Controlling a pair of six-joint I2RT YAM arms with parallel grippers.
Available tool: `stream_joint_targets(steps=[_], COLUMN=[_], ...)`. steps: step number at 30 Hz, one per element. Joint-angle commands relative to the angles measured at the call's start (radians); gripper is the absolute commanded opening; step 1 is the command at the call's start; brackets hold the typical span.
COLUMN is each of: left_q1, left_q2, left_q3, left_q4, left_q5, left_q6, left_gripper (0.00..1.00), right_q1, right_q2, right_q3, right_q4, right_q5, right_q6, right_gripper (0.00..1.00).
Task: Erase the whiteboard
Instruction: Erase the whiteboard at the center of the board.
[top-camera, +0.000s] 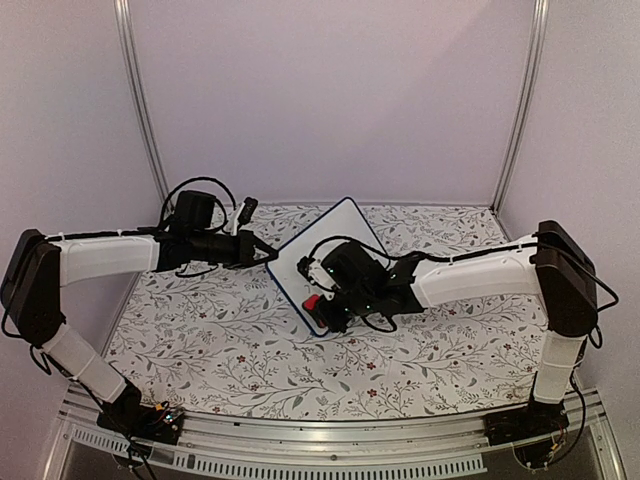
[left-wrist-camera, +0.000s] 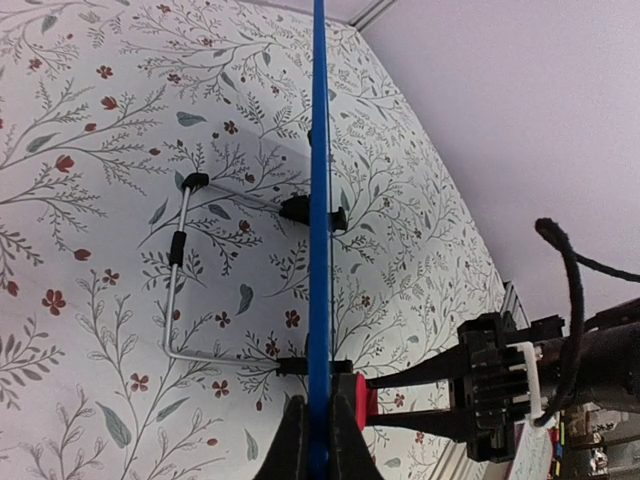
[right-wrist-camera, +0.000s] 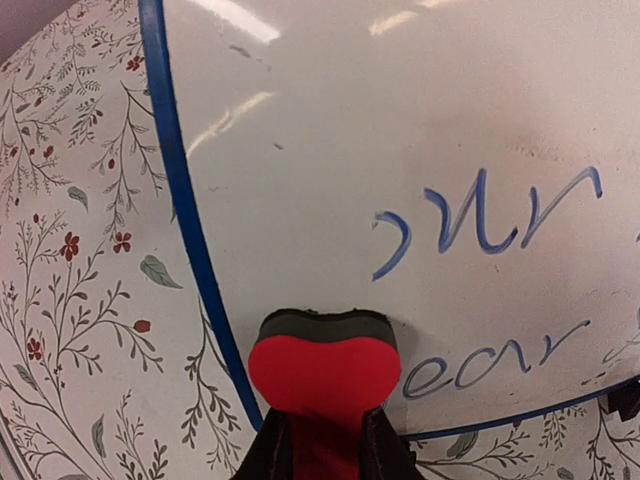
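The whiteboard (top-camera: 335, 235), small, white, blue-framed (blue handwriting (right-wrist-camera: 480, 220) on it), stands tilted on the floral-patterned table (top-camera: 220, 350), its edge pinched in the closed left gripper (left-wrist-camera: 318, 445), while the right gripper (right-wrist-camera: 322, 445) clamps a red, dark-faced eraser block (right-wrist-camera: 322, 375) against its face.

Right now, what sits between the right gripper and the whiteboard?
The red eraser, clamped in the right gripper, its dark face toward the whiteboard. The right wrist view shows it.
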Motion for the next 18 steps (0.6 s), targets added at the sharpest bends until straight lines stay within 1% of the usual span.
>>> stream_joint_targets(steps=[1,5,9,18], left_q1=[0.001,0.000,0.000,0.001], left_q2=[-0.021,-0.018,-0.017,-0.020], left_q3=[0.005,0.004,0.004,0.002], left_q4=[0.016,0.016,0.019,0.019], left_q5=[0.017,0.020,0.022,0.023], left_q6=[0.006,0.005,0.003,0.003], left_gripper=[0.03,0.03,0.03,0.04], right_q1=[0.002,0.002,0.004,0.005], right_q2=[-0.001,0.004,0.013,0.083], right_q3=[-0.051,-0.038,0.011,0.241], right_q4=[-0.048,-0.041,-0.034,-0.097], right_q5=[0.034,0.032,0.035,0.042], right_q6=[0.018,0.017,0.002,-0.074], right_gripper=[0.05,0.05,0.05,0.05])
